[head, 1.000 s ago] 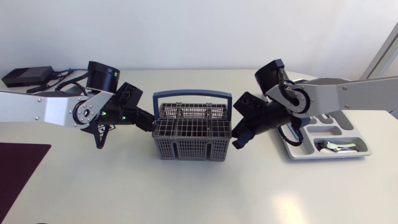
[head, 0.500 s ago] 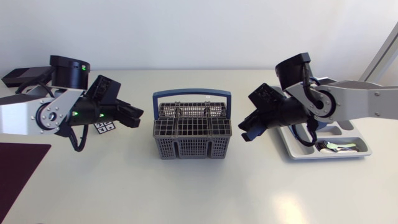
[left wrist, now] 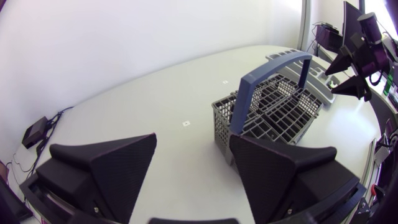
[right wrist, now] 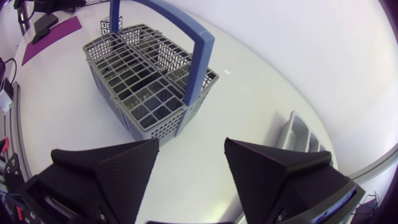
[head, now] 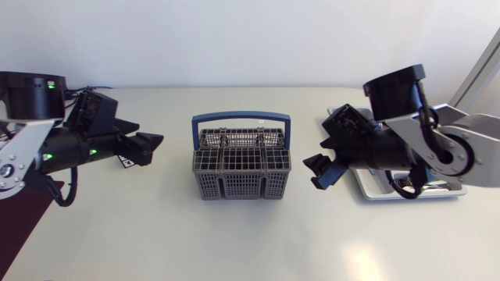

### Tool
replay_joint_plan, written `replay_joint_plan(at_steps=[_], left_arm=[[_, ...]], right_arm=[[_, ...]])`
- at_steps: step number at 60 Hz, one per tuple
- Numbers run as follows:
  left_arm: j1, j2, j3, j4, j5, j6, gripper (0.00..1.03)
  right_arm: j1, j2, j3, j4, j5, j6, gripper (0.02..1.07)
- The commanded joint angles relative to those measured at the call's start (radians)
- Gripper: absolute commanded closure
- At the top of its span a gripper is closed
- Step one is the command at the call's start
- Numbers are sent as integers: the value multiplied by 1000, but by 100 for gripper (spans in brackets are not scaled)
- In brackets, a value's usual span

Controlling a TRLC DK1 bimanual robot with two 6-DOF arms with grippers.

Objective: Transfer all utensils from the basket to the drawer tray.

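The grey utensil basket (head: 242, 168) with its blue handle stands mid-table; no utensil shows in its compartments. My left gripper (head: 145, 147) hangs open to the basket's left, well apart from it. On the other side my right gripper (head: 321, 168) is open too, a short gap from the basket. The white drawer tray (head: 433, 193) lies at the right, mostly hidden under my right arm. In the left wrist view the gripper (left wrist: 191, 146) is empty, with the basket (left wrist: 273, 112) ahead. In the right wrist view the gripper (right wrist: 191, 149) is also empty, the basket (right wrist: 146, 81) ahead and the tray (right wrist: 301, 132) beside.
A dark purple mat (head: 23, 215) lies at the table's left front edge. A small printed marker (head: 125, 161) sits under my left arm. A black box (left wrist: 36, 130) with cables rests at the far back left.
Both arms have drawn back sideways from the basket, the left one farther. Both grippers have opened wider, the right one from nearly shut.
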Motion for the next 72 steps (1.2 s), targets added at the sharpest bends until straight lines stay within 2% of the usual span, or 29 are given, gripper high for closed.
replay_joint_plan(at_steps=[1, 11, 22, 32, 42, 49, 58, 63, 72], left_arm=[[28, -77, -42, -18, 8, -16, 5], [54, -217, -95, -25, 8, -48, 5], [83, -304, -140, -19, 7, -56, 5], [138, -373, -168, -1, 7, -90, 5], [134, -412, -203, 4, 0, -99, 7], [114, -467, -256, 64, 0, -108, 4], [106, -488, -284, 94, -30, -99, 4], [111, -521, -326, 151, -62, -74, 4], [103, -576, -373, 159, -62, -74, 4]], right_arm=[[0, -74, -56, 2, 26, -3, 6], [-39, -209, -115, 29, 83, -9, 6], [-106, -347, -192, 34, 108, -21, 7], [-195, -479, -260, 37, 112, -11, 7], [-283, -605, -319, 63, 108, 9, 7], [-315, -708, -370, 87, 115, 25, 7], [-325, -790, -427, 106, 110, 67, 7], [-333, -833, -460, 119, 107, 98, 7], [-346, -908, -519, 143, 101, 153, 7]])
